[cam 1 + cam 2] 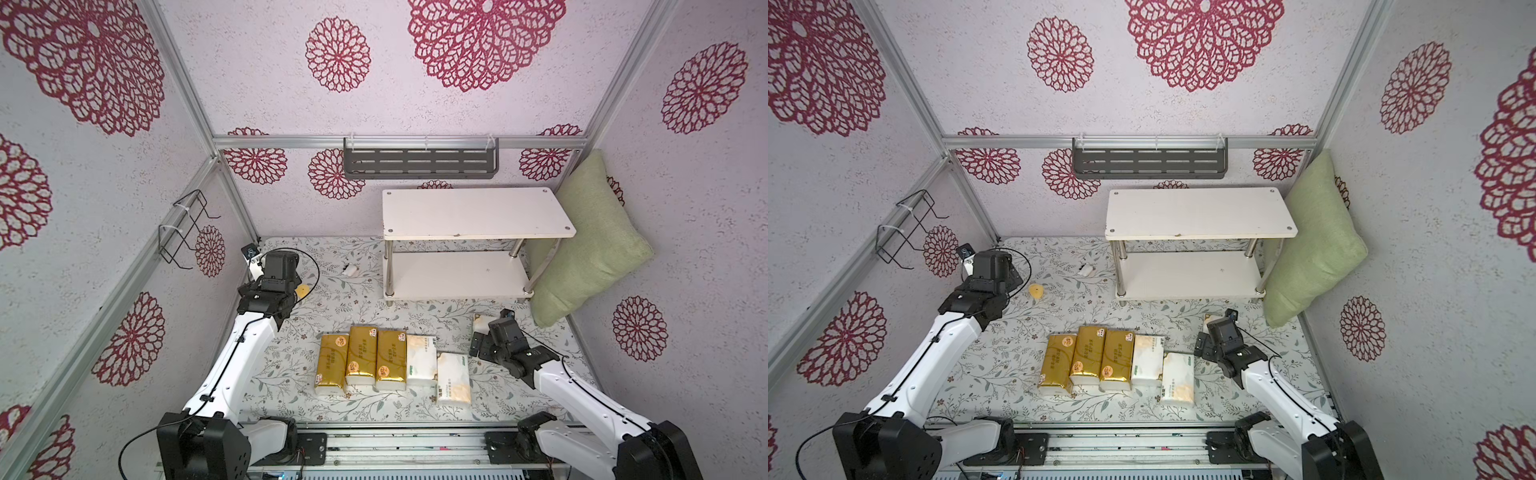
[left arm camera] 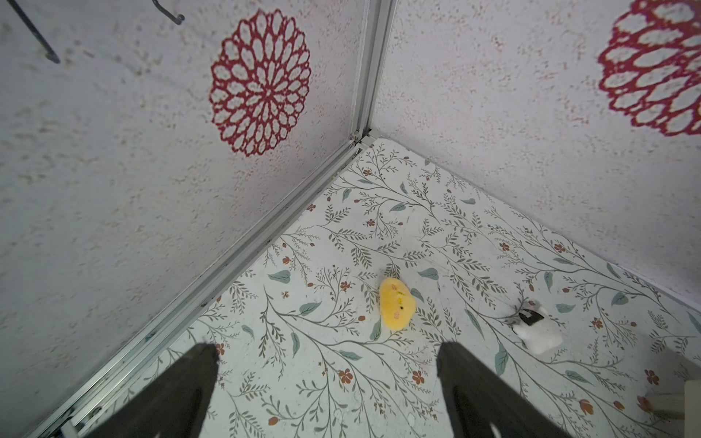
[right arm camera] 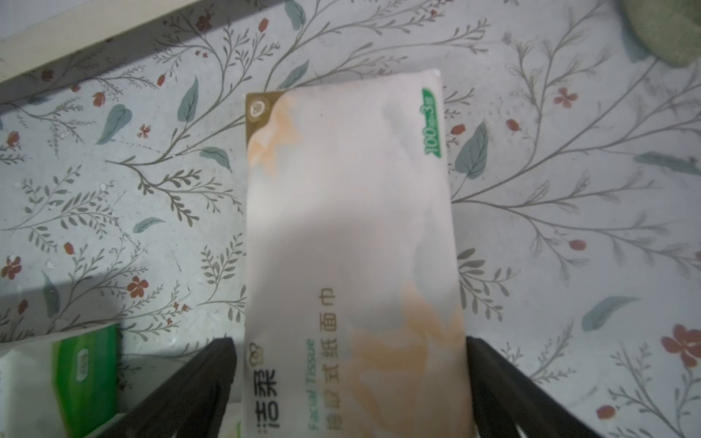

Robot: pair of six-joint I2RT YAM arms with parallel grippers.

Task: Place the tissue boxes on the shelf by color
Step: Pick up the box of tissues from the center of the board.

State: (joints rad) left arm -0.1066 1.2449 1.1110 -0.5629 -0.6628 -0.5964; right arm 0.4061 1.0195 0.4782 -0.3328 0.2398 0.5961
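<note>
Straddling one white pack, the right gripper has its jaws spread fully wide, one on each side of the pack, w/ nothing clamped yet. Whether the pads touch the wrap, I cannot tell. The pack lies flat on the counter, just in front of the shelf, near its right-front leg; in both top views only a corner of it shows past the gripper.

Key relation: the pack's long axis runs straight fwd from the wrist, parallel to the jaws, so they would close across its short width, which seems to me a good grip. The shelf is ahead and a bit to the left, both boards bare.

The right arm is clearly the nearer one. The left gripper is also open and empty, pointing at the back-left corner, well apart. Three gold packs and two more white packs lie in a row at mid-counter.
</note>
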